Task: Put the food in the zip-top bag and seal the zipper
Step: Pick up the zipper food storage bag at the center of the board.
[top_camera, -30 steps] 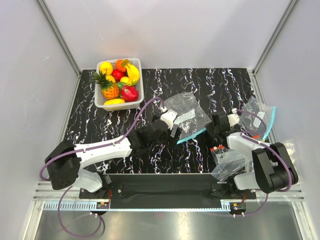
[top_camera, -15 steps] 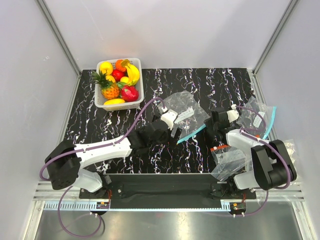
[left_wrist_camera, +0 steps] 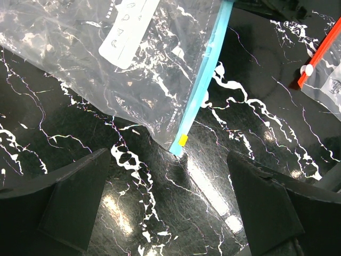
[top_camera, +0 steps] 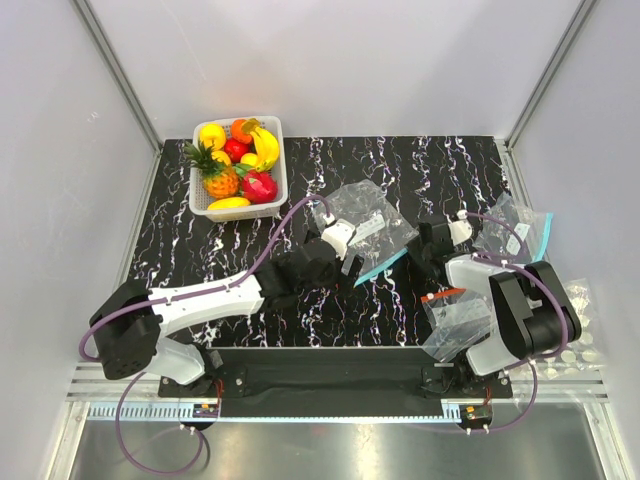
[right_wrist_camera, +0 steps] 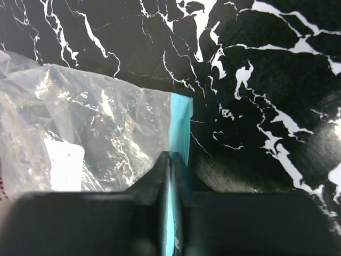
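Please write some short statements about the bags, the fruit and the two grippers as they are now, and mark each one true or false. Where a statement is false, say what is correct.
1. The left gripper is shut on the zip-top bag. False: its fingers stand wide open, with the bag's corner just ahead of them.
2. The right gripper pinches the zipper. True.
3. The pineapple is inside the zip-top bag. False: it lies in the white basket.
4. The bag with the red-orange strip lies beside the white basket. False: it lies far from it, at the near right.
5. The zip-top bag holds no fruit. True.
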`<move>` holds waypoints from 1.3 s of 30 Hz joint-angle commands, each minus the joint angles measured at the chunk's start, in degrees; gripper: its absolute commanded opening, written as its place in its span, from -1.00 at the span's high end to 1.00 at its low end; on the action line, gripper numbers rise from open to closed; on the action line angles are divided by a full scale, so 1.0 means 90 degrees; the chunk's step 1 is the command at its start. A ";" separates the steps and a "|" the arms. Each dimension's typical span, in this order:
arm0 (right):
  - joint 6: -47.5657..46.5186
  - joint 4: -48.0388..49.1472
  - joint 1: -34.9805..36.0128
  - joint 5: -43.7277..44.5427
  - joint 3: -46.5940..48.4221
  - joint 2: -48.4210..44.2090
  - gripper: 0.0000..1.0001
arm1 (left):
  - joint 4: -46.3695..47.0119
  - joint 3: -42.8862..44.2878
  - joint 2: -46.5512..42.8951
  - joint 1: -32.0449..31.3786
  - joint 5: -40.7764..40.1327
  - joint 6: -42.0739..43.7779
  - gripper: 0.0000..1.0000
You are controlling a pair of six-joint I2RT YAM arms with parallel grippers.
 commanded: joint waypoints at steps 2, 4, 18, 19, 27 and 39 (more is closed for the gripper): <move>-0.0105 0.0539 -0.0033 -0.0025 0.0150 0.0111 1.00 | 0.0336 -0.0050 -0.0159 -0.0019 -0.0047 0.0121 -0.97; -0.0290 0.0433 -0.0023 -0.0035 0.0248 -0.0025 1.00 | 0.0268 0.0038 -0.0033 -0.0019 -0.0105 0.0160 -0.97; 0.0080 -0.3189 0.0903 -0.0017 0.1087 -0.2739 1.00 | 0.0190 0.0507 0.0408 -0.1035 -0.1171 0.0697 -0.80; 0.0109 -0.3607 0.1040 0.0197 0.1185 -0.2789 1.00 | 0.0248 0.0449 0.0359 -0.1035 -0.1170 0.0688 -0.79; 0.0197 -0.4118 0.1578 0.0462 0.1401 -0.3287 1.00 | 0.0307 0.0545 -0.0217 -0.1025 -0.0916 0.0658 -0.75; 0.0207 -0.4441 0.1686 0.0678 0.1440 -0.3717 1.00 | -0.0367 0.1541 0.0163 -0.1035 -0.0321 0.0580 -0.60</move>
